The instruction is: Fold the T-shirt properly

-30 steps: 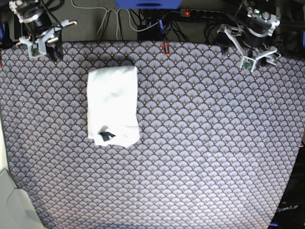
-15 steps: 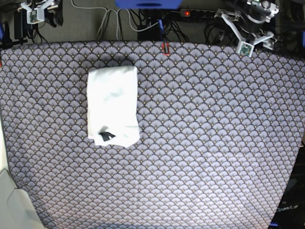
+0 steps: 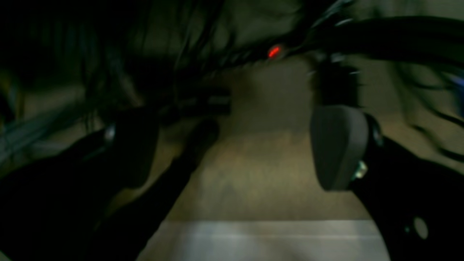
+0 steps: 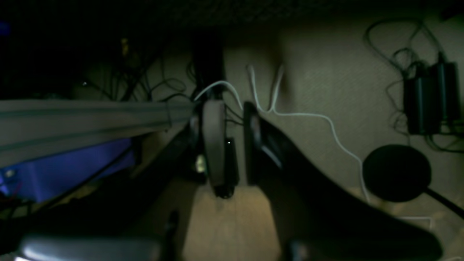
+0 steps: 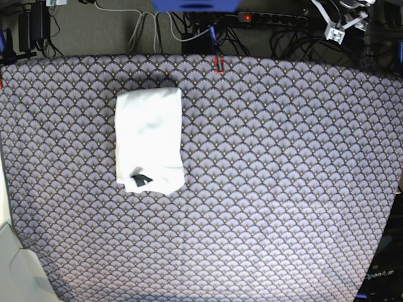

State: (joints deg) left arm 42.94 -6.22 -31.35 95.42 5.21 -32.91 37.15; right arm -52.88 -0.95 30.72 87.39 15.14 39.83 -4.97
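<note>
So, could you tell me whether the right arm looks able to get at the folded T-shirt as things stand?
Probably yes: the T-shirt lies uncovered on the patterned cloth on that arm's side, with nothing over or beside it.

Table (image 5: 283, 189) under fan-patterned grey cloth; 1 folded white T-shirt (image 5: 148, 138) on it (dark tag showing).

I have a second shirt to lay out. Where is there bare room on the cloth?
The whole stretch right of the folded T-shirt is bare patterned tablecloth, and so is the wide strip in front of it. The cables behind the far edge are crowded.
</note>
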